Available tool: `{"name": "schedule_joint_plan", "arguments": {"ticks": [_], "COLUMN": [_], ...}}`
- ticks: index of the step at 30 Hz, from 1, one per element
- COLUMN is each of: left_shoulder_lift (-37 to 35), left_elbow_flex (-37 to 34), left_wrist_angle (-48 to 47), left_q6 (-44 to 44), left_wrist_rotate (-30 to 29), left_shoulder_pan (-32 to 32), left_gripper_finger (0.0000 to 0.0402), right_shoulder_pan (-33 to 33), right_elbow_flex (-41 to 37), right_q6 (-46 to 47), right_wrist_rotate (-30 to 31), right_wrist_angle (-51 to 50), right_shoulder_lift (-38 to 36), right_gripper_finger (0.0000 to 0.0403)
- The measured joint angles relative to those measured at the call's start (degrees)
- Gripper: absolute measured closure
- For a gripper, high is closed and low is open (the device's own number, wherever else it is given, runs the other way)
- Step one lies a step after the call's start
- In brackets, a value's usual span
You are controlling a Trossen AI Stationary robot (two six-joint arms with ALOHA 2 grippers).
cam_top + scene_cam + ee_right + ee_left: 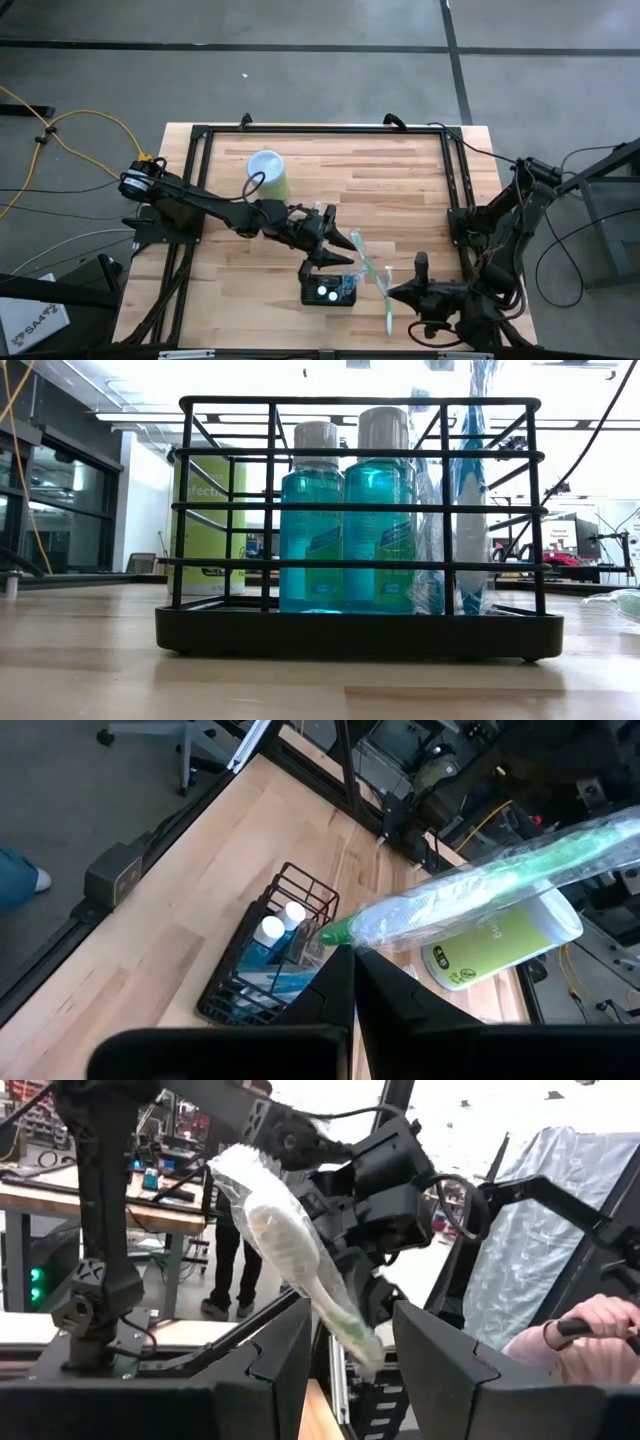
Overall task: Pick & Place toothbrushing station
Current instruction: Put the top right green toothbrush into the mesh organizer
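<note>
The toothbrushing station (328, 291) sits near-centre on the desk (400, 190). I judge it rigid and bottle-heavy, best taken by its top rail. My left gripper (332, 262) hangs unclenched just above; the right gripper (395, 295) pinches a wrapped toothbrush (375, 280).

One black wire rack (358, 630), the toothbrushing station, stands near the table's (400, 190) front edge. It holds two blue bottles (311, 540) with pale caps. One pale green cylinder (268, 175) with a whitish top stands toward the back edge. Several toothbrushes in clear wrappers show: one (480, 895) between the right gripper's (345, 982) closed fingers, one (300, 1265) on the table beside the rack, others in the rack. Two arms work the table.
</note>
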Motion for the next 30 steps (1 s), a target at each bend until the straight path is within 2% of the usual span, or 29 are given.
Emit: {"name": "schedule_joint_plan", "arguments": {"ticks": [11,30], "left_shoulder_lift": [0.0,0.0], "left_elbow_flex": [0.0,0.0], "left_wrist_angle": [0.4,-0.6], "left_q6": [0.0,0.1], "left_wrist_rotate": [0.0,0.1], "left_shoulder_pan": [0.5,0.5], "left_gripper_finger": [0.0263,0.0263], "right_shoulder_pan": [-2.2,-2.5], "right_elbow_flex": [0.0,0.0], "right_q6": [-2.9,-8.6], "right_wrist_rotate": [-2.1,-1.9], "right_wrist_angle": [2.9,6.3], "right_shoulder_lift": [2.7,2.8], "right_gripper_finger": [0.0401,0.0401]}}
